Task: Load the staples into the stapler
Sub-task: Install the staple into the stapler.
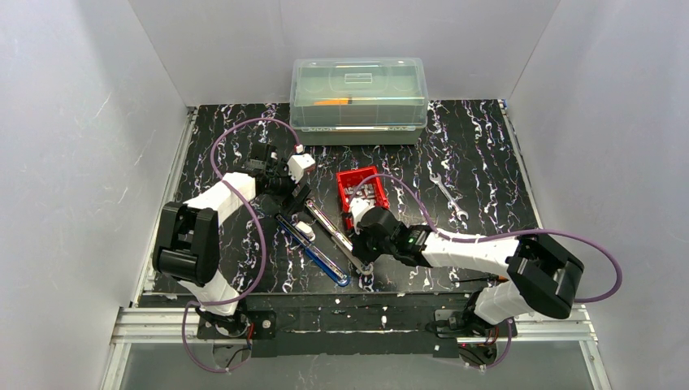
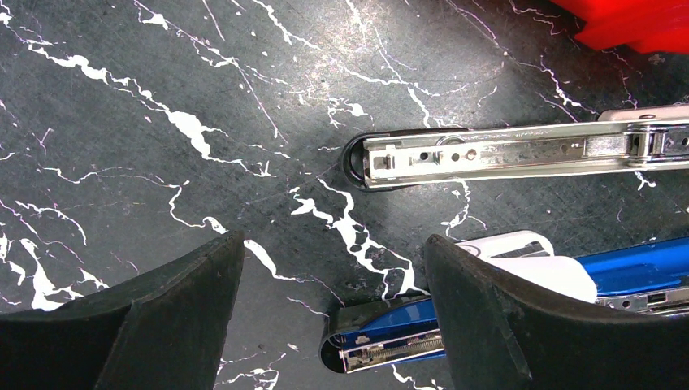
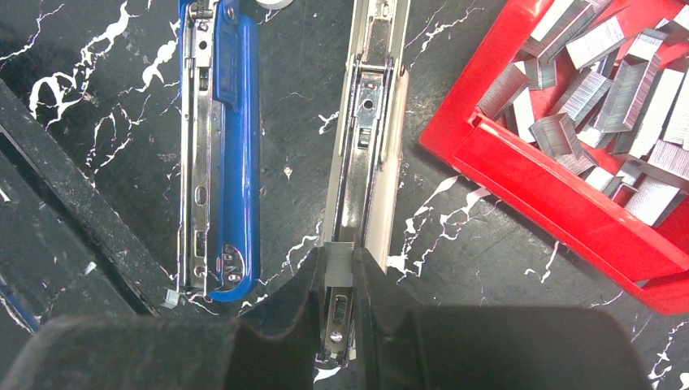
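Two staplers lie opened flat on the black marbled table, a blue one (image 1: 313, 252) beside a pale one with a silver magazine rail (image 1: 333, 230). My right gripper (image 3: 338, 258) is shut on a short grey strip of staples (image 3: 338, 266), held just over the near end of the rail (image 3: 366, 122). The blue stapler (image 3: 236, 146) lies parallel to the left. More staples (image 3: 617, 81) fill a red tray (image 3: 552, 191) on the right. My left gripper (image 2: 333, 240) is open above the table. Its right finger (image 2: 487, 317) overlaps the tip of the blue stapler (image 2: 390, 337), and the rail's tip (image 2: 504, 150) lies beyond.
A clear lidded plastic box (image 1: 359, 97) stands at the back centre. A small wrench (image 1: 448, 195) lies right of the red tray (image 1: 361, 191). A tiny loose bit of staples (image 3: 170, 298) sits by the blue stapler's end. White walls enclose the table.
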Available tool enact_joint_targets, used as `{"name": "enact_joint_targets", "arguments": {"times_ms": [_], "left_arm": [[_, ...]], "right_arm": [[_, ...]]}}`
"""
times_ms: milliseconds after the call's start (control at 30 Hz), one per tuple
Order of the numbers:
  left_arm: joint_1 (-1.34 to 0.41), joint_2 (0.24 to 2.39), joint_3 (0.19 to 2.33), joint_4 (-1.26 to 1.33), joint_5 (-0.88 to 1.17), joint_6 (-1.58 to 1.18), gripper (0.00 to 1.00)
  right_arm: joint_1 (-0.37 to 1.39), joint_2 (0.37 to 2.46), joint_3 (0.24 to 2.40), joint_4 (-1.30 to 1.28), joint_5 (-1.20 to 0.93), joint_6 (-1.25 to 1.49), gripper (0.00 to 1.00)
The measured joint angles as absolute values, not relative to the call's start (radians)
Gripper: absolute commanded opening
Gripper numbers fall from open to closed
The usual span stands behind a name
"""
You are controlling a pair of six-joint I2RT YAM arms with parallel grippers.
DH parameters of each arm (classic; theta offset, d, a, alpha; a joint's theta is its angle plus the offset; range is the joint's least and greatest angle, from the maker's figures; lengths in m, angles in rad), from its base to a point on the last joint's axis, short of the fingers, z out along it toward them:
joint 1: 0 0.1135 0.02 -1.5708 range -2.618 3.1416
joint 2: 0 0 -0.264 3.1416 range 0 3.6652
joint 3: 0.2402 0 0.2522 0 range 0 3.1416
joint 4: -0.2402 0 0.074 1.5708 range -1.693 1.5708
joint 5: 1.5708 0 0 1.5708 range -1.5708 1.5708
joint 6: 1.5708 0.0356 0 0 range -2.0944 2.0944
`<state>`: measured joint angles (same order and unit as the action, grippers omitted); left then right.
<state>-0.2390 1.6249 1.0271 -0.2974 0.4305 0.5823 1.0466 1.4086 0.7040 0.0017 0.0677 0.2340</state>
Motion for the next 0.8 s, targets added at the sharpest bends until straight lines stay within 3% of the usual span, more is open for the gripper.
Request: {"name": "enact_joint_targets", "arguments": {"times_ms": [800], "left_arm": [[-0.239,1.621,1.027,-0.315,0.435,0.582,0.79]], "right_arm": [[1.040,1.366,0.669,0.025,0.103,0.259,0.13]]}}
